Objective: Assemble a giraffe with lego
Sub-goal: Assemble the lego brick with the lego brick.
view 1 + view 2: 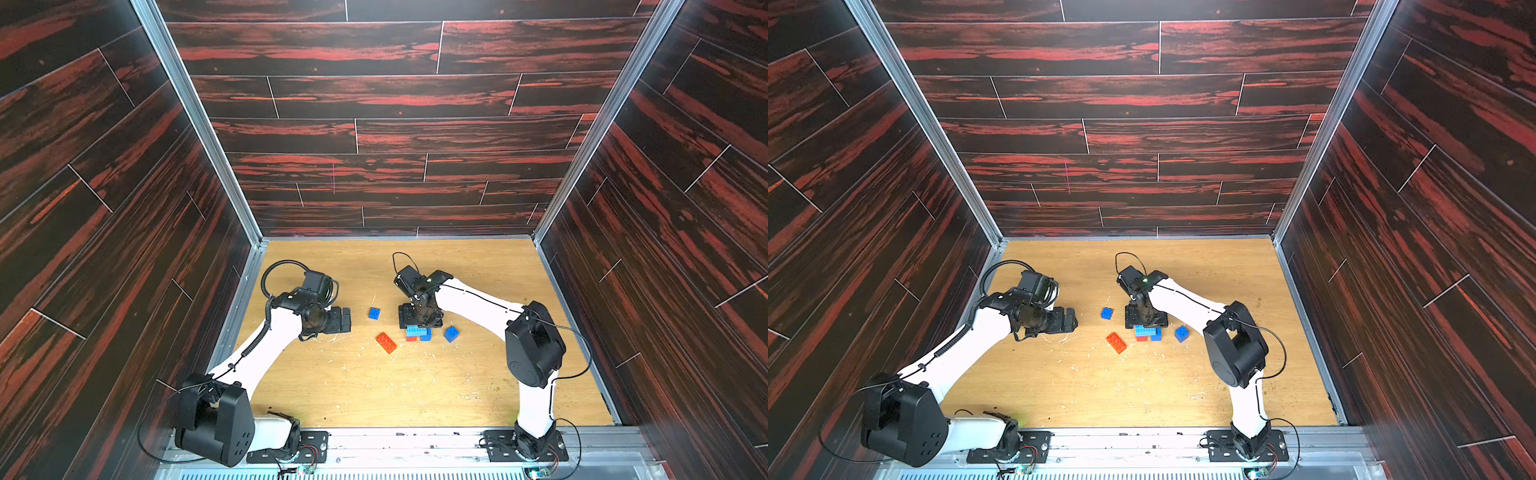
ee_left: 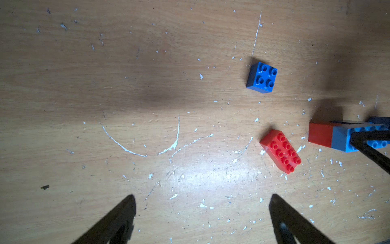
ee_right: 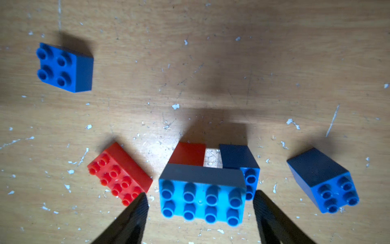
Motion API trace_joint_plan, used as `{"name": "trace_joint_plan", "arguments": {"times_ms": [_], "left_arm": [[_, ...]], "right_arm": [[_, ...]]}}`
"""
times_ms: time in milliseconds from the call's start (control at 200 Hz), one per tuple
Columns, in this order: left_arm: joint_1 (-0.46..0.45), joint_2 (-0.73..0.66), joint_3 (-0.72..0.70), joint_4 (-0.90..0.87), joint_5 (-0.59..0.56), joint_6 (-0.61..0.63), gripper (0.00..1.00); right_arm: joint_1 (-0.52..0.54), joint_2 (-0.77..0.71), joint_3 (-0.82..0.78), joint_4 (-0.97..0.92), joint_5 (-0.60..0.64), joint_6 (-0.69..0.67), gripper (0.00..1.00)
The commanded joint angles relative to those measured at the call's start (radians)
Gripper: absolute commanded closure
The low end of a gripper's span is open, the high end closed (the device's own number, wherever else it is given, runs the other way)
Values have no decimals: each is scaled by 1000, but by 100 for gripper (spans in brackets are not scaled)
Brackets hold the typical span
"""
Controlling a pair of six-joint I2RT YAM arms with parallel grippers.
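My right claw point(image 3: 200, 194) is straddling the half-built giraffe point(image 1: 417, 331) mid-table, ribbed fingers point(image 3: 130, 219) spread, with gaps either side of its glossy light blue long brick point(image 3: 202, 202). The brick is sitting studs-up on a red-orange square leg point(image 3: 188, 154) and a dark blue square leg point(image 3: 237, 156). My left claw point(image 2: 202, 197) is gaping empty over the scratched wooden table point(image 2: 105, 63), left.
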Motion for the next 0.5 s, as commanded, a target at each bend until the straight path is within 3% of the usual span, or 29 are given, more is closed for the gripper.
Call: {"name": "trace_joint_plan", "arguments": {"times_ms": [0,496], "left_arm": [[-3,-29,-4,-33,4,10,1],[-3,-29,-5,-32,6,12,1]], "right_arm": [[8,-2,18,-36,10,8,22],[20,38,38,-52,6,1,22]]}}
